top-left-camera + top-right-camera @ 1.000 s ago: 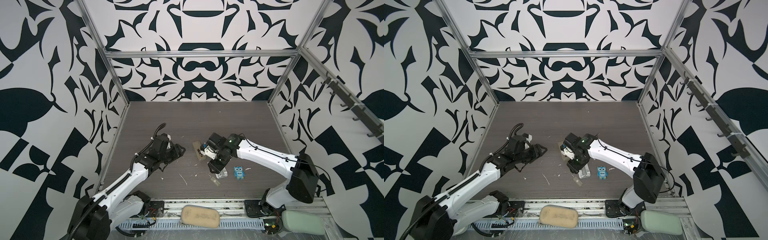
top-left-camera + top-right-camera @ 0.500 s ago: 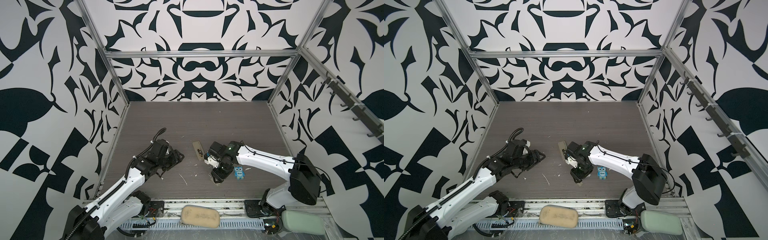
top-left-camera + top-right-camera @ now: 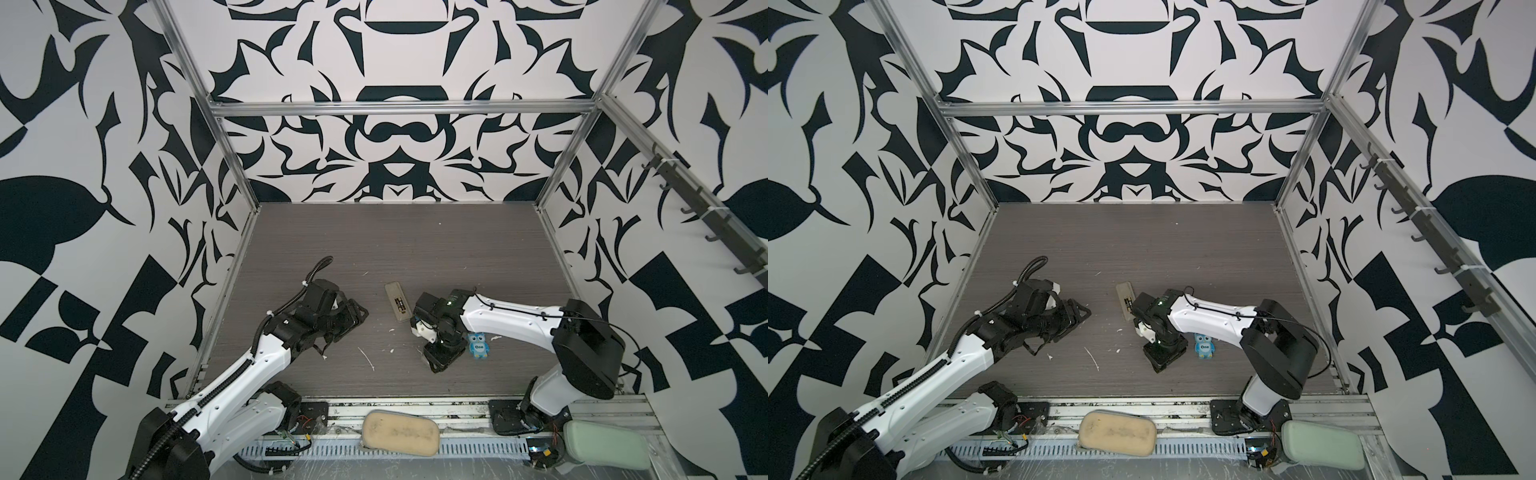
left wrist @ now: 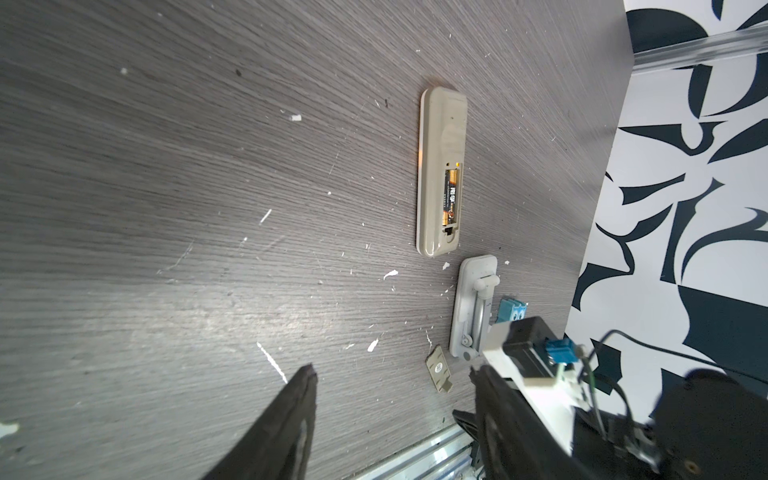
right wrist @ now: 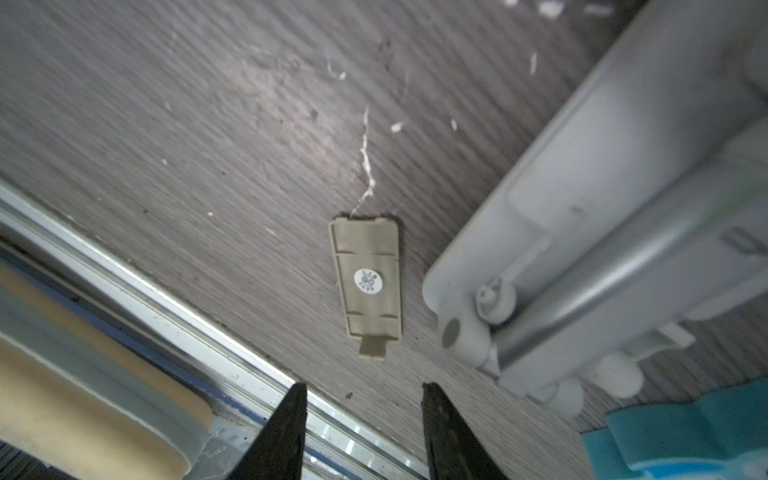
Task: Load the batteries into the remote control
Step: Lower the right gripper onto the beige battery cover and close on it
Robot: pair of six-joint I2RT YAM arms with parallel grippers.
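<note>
The right gripper points down at the table with its two dark fingers apart and nothing between them. Just ahead of the tips lies a small beige battery cover, flat on the wood and untouched. The cover sits just beside one end of the white stand, which lies flat. The blue owl figure stands just beside the stand's long side, on the side away from the cover.

Off the stand's other end, near it but not touching, lies the remote control, back up and with its bay uncovered. A dark battery with orange-gold ends rests lengthwise in that bay. Whether a second one lies beside it cannot be told.

The left gripper is well apart from the stand, on the remote's far side in both top views. Its fingers are spread wide and it holds nothing.
</note>
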